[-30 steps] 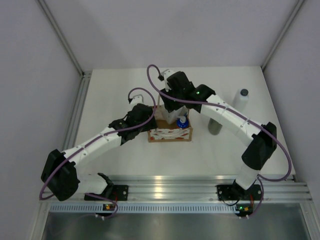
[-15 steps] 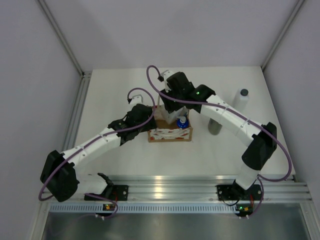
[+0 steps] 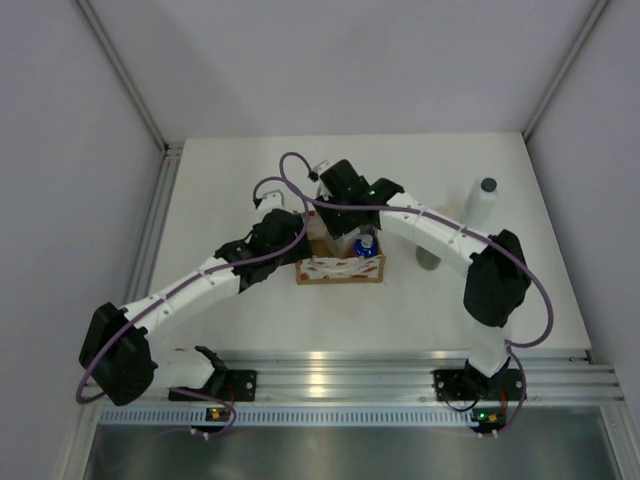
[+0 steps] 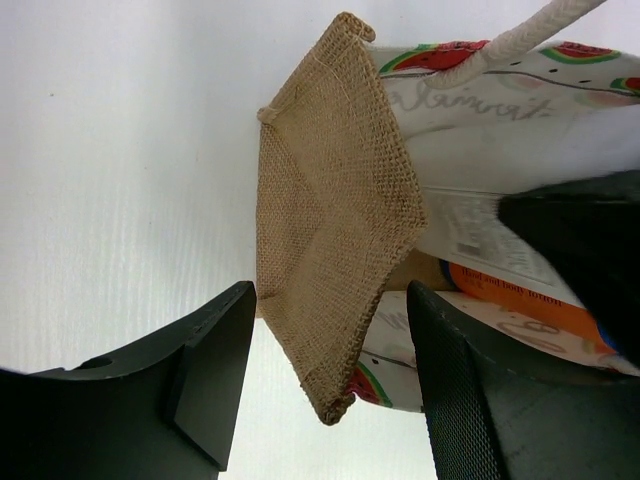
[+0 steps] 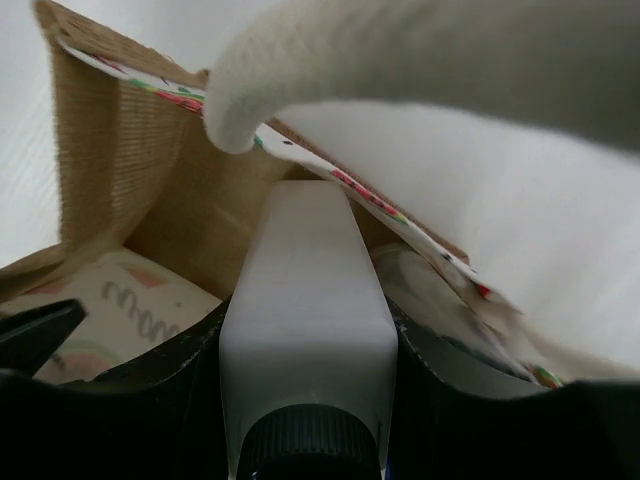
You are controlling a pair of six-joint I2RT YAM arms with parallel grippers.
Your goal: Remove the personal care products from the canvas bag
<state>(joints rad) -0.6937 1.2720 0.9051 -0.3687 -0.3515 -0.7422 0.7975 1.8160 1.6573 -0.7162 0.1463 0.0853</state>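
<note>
1. Top view - the canvas bag (image 3: 340, 268) sits mid-desk (image 3: 230, 180). Four bottles in all, two out and two in. Out: a white bottle (image 3: 482, 203) standing at right, and a grey-green bottle (image 3: 430, 258) half hidden under the right arm (image 3: 440, 225). The orange bottle (image 3: 366, 244) shows its blue top in the bag.
2. Left wrist - the left gripper (image 4: 330, 350) straddles the bag's burlap end; can't tell if it pinches. The bag looks soft and light, so it probably lifts unless pinned.
3. Right wrist - the right gripper (image 5: 305, 370) is clamped on the second white bottle (image 5: 305, 290) inside the bag. Looks like smooth rigid plastic, light and likely slippery; hold the flat sides near the cap.
</note>
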